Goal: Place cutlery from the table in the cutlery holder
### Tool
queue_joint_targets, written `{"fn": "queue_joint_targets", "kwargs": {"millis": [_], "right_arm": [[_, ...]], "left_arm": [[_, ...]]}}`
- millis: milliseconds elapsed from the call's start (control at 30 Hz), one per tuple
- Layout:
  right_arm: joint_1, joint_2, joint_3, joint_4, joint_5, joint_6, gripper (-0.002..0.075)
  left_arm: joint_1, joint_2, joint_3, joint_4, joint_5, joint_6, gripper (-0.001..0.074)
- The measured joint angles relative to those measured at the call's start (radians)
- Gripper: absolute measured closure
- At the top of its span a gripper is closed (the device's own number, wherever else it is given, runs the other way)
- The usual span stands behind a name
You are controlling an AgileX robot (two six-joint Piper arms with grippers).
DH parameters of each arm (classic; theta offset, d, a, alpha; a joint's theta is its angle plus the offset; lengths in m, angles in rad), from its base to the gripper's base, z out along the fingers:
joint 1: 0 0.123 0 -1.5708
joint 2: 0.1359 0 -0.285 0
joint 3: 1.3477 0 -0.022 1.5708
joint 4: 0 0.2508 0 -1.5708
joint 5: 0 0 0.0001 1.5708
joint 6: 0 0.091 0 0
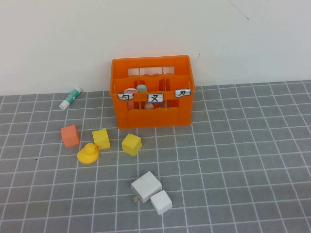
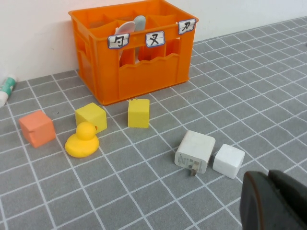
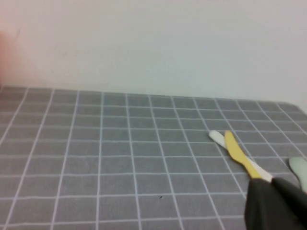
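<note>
The orange cutlery holder stands at the back of the table, against the wall. A pale pink spoon and a grey piece stand upright inside it. The left wrist view shows the holder with the spoon and the grey piece sticking up. My left gripper is shut and empty, high over the table near the white blocks. My right gripper is shut, high over the table off to the side. Neither gripper shows in the high view.
A white charger and a white cube lie in front. Two yellow cubes, an orange cube, a yellow duck and a glue stick lie left. A yellow strip crosses a white one by my right gripper.
</note>
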Motion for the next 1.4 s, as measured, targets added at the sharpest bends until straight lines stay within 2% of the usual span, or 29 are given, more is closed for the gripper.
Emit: {"fn": "queue_joint_targets", "kwargs": {"millis": [200,567,1000,1400], "right_arm": [[-0.010,-0.024,0.001,-0.053,0.087,0.136,0.0729],[0.120,-0.026,0.001,-0.144,0.135,0.201,0.0729],[0.131,-0.026,0.001,-0.169,0.178,0.343,0.0729],[0.131,-0.026,0.001,-0.170,0.180,0.294,0.0729]], "left_arm": [[0.000,0.000,0.000,0.000,0.000,0.000,0.0736],[0.000,0.000,0.000,0.000,0.000,0.000,0.0736],[0.000,0.000,0.000,0.000,0.000,0.000,0.0736],[0.000,0.000,0.000,0.000,0.000,0.000,0.0736]]}}
